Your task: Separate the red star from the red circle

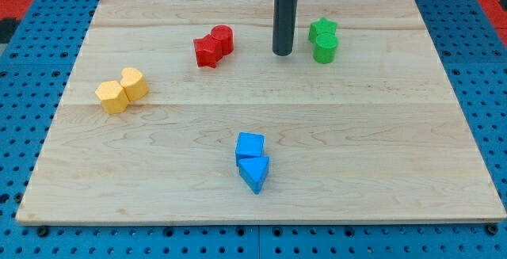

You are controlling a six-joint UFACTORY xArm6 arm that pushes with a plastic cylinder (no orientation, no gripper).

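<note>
Wood board (pixel 261 108) on blue pegboard (pixel 24 132). My tip (pixel 283 54) upper centre, bare rod touching nothing, between red pair and green blocks (pixel 323 40). Red star (pixel 207 51) touches red circle (pixel 223 39), upper left of centre.

The board (pixel 261 116) is pale wood with a visible grain running in planks, smooth and matt. Around the board lies a blue perforated panel (pixel 24 108), plastic-looking. The rod above my tip (pixel 283 54) is dark, smooth and slightly glossy, material unclear.
</note>
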